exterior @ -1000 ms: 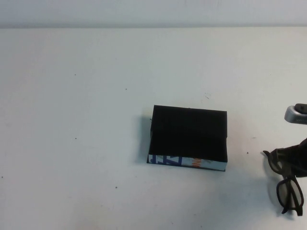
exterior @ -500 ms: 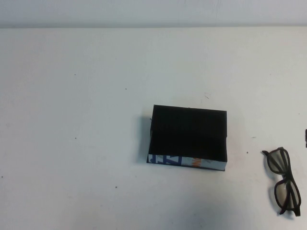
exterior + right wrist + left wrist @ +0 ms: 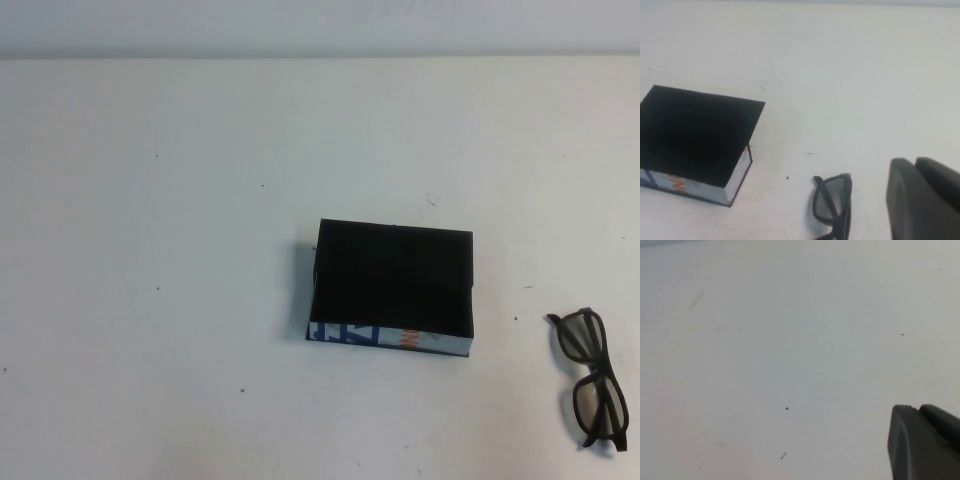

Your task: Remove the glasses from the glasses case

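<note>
The glasses case [image 3: 392, 285], a black shallow box with a white printed side facing me, sits on the white table right of centre. The black glasses [image 3: 597, 367] lie flat on the table to the right of the case, outside it and apart from it. Neither arm shows in the high view. In the right wrist view my right gripper [image 3: 914, 162] is shut and empty, beside the glasses [image 3: 834, 205] and away from the case [image 3: 695, 142]. In the left wrist view my left gripper [image 3: 917, 409] is shut and empty over bare table.
The white table [image 3: 180, 250] stretches wide to the left of the case, with only small dark specks. Its far edge meets a pale wall [image 3: 320, 25] at the back. The glasses lie close to the high view's right edge.
My right gripper, at the glasses a second ago, has let go and pulled back out of the high view. The glasses now rest on the table. The case has not moved.
</note>
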`<move>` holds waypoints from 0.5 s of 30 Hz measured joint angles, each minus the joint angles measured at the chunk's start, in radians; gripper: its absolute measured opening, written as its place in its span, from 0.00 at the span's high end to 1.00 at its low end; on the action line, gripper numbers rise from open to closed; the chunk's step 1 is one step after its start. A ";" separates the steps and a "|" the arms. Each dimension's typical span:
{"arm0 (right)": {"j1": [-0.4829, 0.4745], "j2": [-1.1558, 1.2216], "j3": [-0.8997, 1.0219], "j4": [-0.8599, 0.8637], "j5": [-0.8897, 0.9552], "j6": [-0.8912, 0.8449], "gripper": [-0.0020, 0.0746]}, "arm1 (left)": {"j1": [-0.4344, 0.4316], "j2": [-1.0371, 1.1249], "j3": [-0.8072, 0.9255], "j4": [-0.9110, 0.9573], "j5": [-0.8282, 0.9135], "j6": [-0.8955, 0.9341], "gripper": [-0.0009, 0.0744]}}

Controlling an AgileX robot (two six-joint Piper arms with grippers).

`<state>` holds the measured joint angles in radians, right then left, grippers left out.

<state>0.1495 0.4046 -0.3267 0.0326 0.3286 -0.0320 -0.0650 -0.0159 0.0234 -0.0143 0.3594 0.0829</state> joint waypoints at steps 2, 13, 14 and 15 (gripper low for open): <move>0.000 -0.072 0.049 -0.002 -0.010 0.000 0.99 | 0.000 0.000 0.000 0.000 0.000 0.000 0.99; 0.000 -0.316 0.334 -0.002 -0.098 0.000 0.99 | 0.000 0.000 0.000 0.000 0.000 0.000 0.99; 0.000 -0.332 0.347 0.003 -0.091 0.000 0.99 | 0.000 0.000 0.000 0.000 0.000 0.000 0.99; -0.002 -0.350 0.351 0.010 -0.075 0.000 0.99 | 0.000 0.000 0.000 0.000 0.000 0.000 0.99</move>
<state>0.1478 0.0544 0.0239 0.0426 0.2532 -0.0320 -0.0650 -0.0159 0.0234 -0.0143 0.3594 0.0829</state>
